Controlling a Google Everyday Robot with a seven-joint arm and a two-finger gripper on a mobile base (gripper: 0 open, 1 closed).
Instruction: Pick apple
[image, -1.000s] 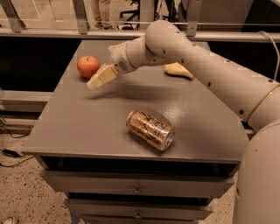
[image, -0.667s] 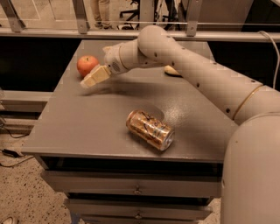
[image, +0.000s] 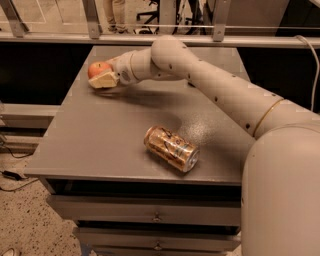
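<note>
Jaws at apple (image: 97, 68), far table (image: 100, 140) corner

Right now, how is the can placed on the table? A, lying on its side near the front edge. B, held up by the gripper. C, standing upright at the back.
A: the can lies on its side near the front edge of the table, while the gripper is away at the apple by the back left corner.
</note>
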